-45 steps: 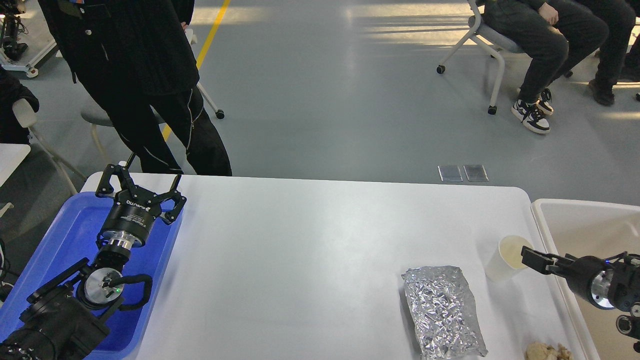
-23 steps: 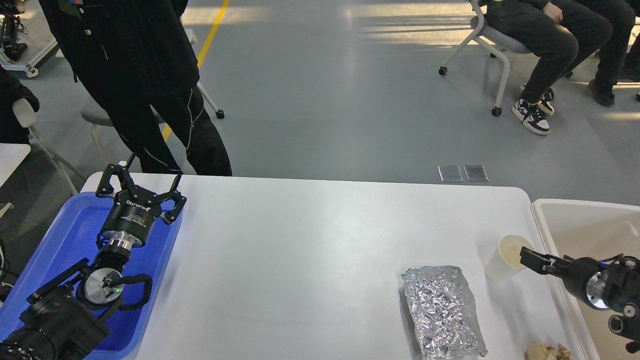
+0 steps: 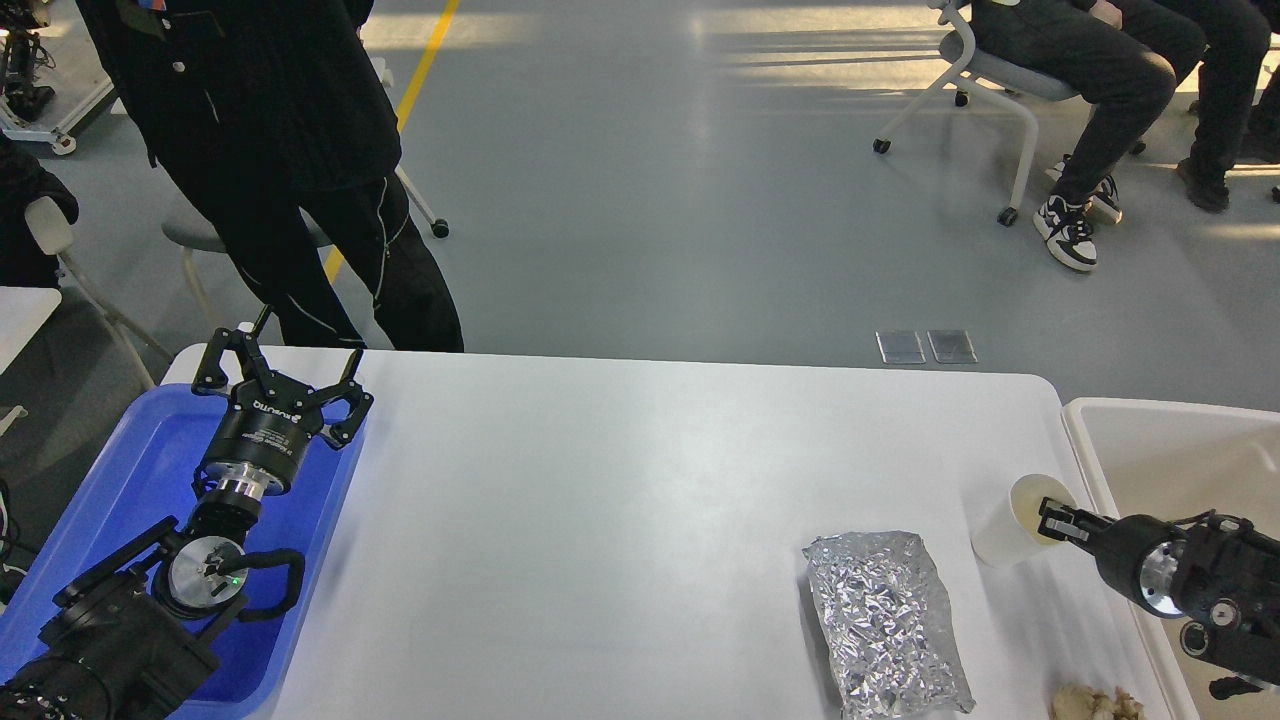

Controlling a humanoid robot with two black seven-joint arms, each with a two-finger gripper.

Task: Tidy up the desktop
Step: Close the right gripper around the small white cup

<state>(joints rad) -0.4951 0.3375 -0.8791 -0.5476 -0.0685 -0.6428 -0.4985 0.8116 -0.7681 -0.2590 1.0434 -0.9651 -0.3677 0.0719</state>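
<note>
Table [image 3: 640, 480] is filling much of the lower half of the head view, white and slightly glossy, sitting between a blue tray [image 3: 150, 440] on its left end and a cream bin [image 3: 1140, 440] just off its right edge. Left gripper [image 3: 283, 372] is hovering over the tray's far edge, jaws spread wide, gripping nothing. Right gripper [image 3: 1056, 519] is reaching in from the right with its tip at the rim of a paper cup [image 3: 1010, 535]; cannot tell whether its jaws are clamping it. Crumpled foil sheet [image 3: 885, 620] is lying near the cup. Beige wad [image 3: 1095, 702] is sitting at the near edge.
</note>
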